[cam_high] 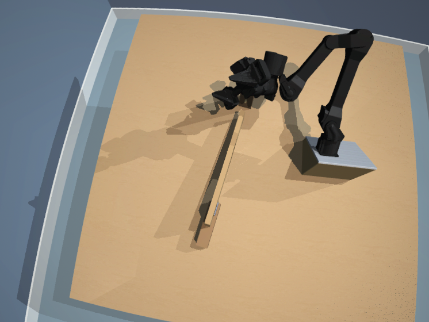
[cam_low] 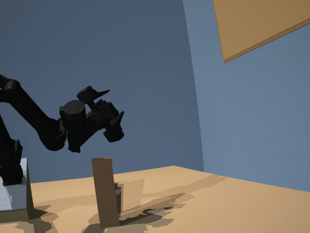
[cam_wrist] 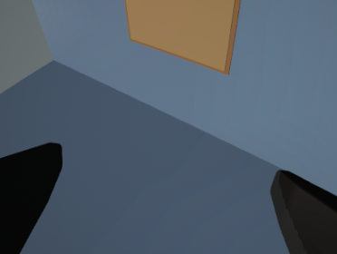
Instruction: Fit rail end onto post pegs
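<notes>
The long wooden rail (cam_high: 223, 169) lies lengthwise in the top view. Its far end is over the low footboard block (cam_high: 203, 240), beside the grey bracket (cam_high: 216, 209). Its near end is close to the short wooden post (cam_high: 246, 103) (cam_low: 105, 193), which stands upright. The pegs and the exact joint between rail and post are hidden, so I cannot tell whether they touch or whether the rail is level. My gripper (cam_high: 222, 86) (cam_low: 116, 100) (cam_wrist: 170, 169) is open and empty, raised above the post, with its fingers spread wide and pointing away from the rail.
The arm's base stands on a grey-topped box (cam_high: 356, 156) (cam_low: 15, 198) to the right in the top view. The arm's links arch above the table (cam_high: 294, 242) (cam_low: 250, 210). A wooden panel (cam_low: 260, 25) (cam_wrist: 181, 32) is up against the blue wall.
</notes>
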Controlling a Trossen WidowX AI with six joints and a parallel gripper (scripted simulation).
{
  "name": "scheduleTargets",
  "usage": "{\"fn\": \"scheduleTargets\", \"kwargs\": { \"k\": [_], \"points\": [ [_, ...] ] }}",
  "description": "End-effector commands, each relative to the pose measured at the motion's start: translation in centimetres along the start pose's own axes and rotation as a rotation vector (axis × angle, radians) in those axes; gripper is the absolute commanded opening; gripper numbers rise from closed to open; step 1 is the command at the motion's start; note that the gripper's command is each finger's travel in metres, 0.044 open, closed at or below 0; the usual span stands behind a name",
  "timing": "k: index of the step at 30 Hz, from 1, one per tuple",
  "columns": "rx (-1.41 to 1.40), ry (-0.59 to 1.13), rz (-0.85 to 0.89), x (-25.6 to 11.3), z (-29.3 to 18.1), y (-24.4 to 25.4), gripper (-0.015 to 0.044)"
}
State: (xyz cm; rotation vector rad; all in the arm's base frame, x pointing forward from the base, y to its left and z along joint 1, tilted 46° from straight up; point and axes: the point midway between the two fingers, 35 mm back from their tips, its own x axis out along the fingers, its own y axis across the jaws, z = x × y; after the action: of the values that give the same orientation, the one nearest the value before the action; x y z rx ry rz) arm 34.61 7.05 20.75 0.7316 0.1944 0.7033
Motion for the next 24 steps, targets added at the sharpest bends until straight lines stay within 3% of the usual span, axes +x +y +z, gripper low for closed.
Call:
{"fn": "scheduleTargets", "kwargs": {
  "k": [1,6,10,18,22,24],
  "points": [
    [-0.003,0.0,-0.012,0.1,0.0,-0.3,0.0426],
    [-0.123,0.075,-0.344,2.1,-1.2,-7.1,0.044],
    [-0.293,0.294,-0.639,1.9,-3.9,-12.6,0.044],
    [-0.692,0.997,-0.968,-3.0,-8.7,-17.9,0.044],
    [-0.969,1.553,-0.97,-6.9,-9.2,-18.1,0.044],
    [-1.067,1.743,-0.935,-7.9,-8.7,-17.9,0.044]
  ]
}}
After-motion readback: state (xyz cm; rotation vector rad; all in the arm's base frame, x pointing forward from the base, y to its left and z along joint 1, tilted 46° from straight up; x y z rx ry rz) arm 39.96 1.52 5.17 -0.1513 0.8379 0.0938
